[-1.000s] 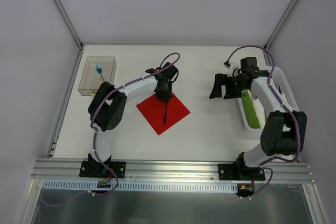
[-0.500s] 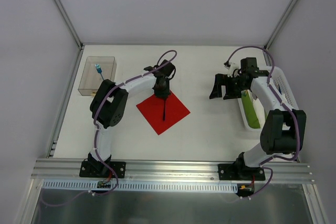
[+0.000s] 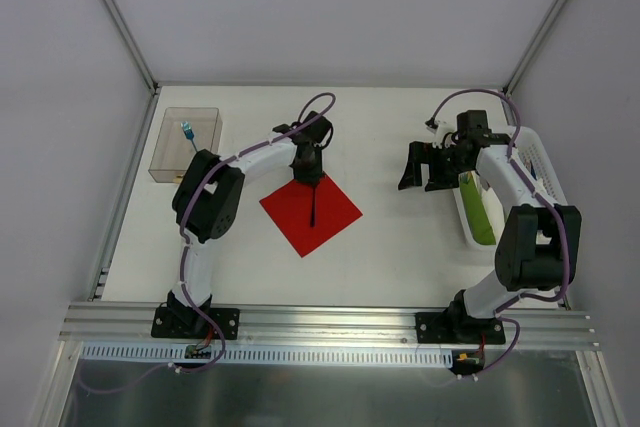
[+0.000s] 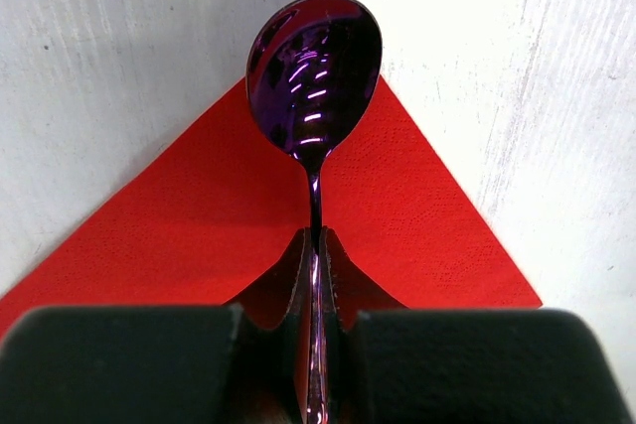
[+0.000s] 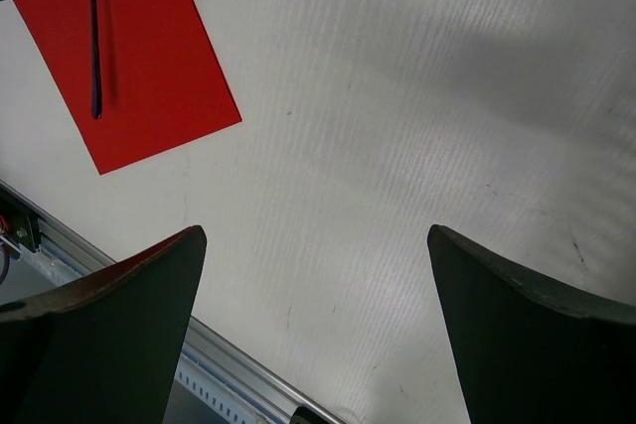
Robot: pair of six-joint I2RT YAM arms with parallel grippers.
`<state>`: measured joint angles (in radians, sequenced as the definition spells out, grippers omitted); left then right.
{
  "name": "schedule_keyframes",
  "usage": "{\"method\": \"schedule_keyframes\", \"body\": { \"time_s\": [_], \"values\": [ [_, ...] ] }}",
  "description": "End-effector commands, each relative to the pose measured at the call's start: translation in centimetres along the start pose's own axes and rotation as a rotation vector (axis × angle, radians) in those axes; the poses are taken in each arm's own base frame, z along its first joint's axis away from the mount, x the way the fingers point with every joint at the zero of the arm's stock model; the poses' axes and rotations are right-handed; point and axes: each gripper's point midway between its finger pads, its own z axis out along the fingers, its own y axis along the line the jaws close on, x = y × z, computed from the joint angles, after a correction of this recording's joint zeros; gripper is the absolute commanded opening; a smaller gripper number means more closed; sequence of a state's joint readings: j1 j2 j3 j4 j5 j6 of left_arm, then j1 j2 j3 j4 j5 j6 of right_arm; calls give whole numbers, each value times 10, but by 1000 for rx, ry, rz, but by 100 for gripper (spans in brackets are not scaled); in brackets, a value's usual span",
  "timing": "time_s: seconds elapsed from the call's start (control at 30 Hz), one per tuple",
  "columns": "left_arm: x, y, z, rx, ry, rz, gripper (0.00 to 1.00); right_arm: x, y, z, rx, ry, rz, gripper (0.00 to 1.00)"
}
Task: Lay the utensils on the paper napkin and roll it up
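Top external view: seeing a clear box at the upper left of the frame, holding one blue-headed utensil; seeing a white basket at the right edge, holding a green bundle lying lengthwise along its left side; finding the red napkin lying flat as a diamond on the table left of centre, well apart from both containers.

Seeing the left arm reaching from its base at lower left up and across to the napkin's far corner, wrist pointing down; finding the left gripper clamped on the thin handle of a purple spoon; in the left wrist view, seeing the spoon's bowl poking past the napkin's corner onto bare table, handle running back between the fingers over the red paper; in the top view, seeing that handle as a dark line crossing the napkin's middle.

Seeing the right arm bending up the right side and turning leftward, passing over the basket; finding the right gripper hanging over bare table, jaws spread wide apart, gripping nothing; in the right wrist view, seeing napkin and spoon handle in the upper left corner, well apart from those fingers.
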<state>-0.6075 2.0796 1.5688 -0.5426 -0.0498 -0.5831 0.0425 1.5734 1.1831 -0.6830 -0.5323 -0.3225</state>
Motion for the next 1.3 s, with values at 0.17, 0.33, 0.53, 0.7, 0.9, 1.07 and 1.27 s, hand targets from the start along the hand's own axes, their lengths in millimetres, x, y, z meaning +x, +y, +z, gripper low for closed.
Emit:
{"method": "schedule_keyframes", "body": {
  "time_s": [0.17,0.33,0.53,0.7,0.9,1.07,1.27],
  "values": [
    [-7,-11,5,40,4,32,3,-5,1,0,-17,-12,9,99],
    [-2,-8,11,30,21,37,4,-4,1,0,-17,-10,9,99],
    [1,-6,13,26,31,39,11,-5,1,0,-18,-12,9,99],
    [-1,-6,10,27,20,45,15,-6,1,0,-18,-13,9,99],
    [-6,-8,-3,41,-5,48,35,-5,2,-2,-20,-14,6,99],
    [-30,-11,-40,55,-109,102,52,-6,3,-2,-22,-20,1,99],
    [-73,11,-118,133,-242,74,60,-9,5,-4,-28,-27,-7,99]
  ]
}}
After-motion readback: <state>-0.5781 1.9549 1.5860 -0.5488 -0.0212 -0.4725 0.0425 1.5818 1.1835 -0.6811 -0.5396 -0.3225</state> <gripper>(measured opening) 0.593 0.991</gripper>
